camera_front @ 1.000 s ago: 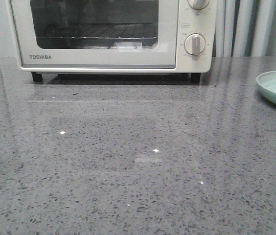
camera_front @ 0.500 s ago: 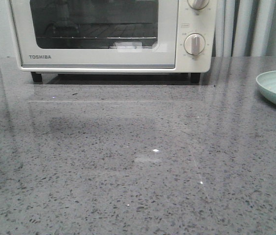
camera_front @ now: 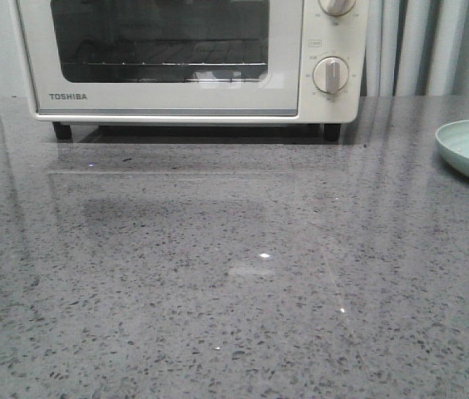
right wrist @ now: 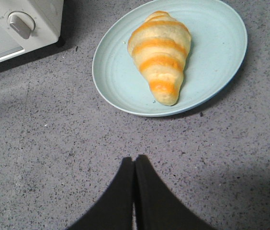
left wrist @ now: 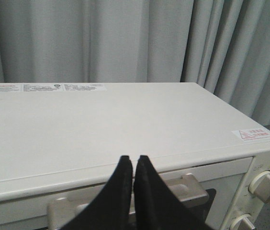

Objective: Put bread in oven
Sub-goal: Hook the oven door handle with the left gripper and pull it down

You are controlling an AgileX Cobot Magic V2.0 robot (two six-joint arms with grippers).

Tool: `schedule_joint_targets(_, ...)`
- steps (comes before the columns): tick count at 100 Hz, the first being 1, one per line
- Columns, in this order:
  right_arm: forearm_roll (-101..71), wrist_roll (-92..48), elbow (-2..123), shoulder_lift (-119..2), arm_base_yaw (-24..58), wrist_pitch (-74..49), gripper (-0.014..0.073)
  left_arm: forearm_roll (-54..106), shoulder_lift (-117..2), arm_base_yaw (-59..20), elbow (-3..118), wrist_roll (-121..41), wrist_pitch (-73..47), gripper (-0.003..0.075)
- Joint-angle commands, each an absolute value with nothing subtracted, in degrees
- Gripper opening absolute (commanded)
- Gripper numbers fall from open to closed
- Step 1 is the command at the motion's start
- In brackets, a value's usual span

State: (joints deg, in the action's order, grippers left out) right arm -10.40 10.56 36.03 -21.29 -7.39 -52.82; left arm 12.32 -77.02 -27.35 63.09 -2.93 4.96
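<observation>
The left gripper (left wrist: 133,165), fingers pressed together, hovers above the cream-white toaster oven's (camera_front: 185,58) closed door handle (left wrist: 125,201), likely to open it. At right, the golden banded croissant-shaped bread (right wrist: 160,55) lies on the pale teal plate (right wrist: 221,57), beyond the right gripper (right wrist: 134,165), also closed.

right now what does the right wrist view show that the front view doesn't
Only the right wrist view shows the whole bread lying on its plate, and the right gripper, shut, above bare counter beside the plate. Only the front view shows the oven door, closed, with the rack behind the glass, the TOSHIBA name and a wide stretch of counter. Both show the plate, the speckled counter, an oven knob and some bread, only a sliver at the front view's right edge.
</observation>
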Motion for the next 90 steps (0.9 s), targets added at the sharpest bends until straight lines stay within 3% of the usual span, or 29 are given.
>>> schedule_joint_targets(1, -10.9, 9.7, 38.1, -22.3, -7.6, -48.6, -0.0067, 12.7, -77.8, -27.9, 66.7, -2.5, 8.5, -0.0021)
schedule_joint_targets(90, -10.9, 9.7, 38.2, -22.3, -7.6, -48.8, -0.0067, 13.1, -88.2, -27.9, 68.5, -2.5, 6.6, -0.0021)
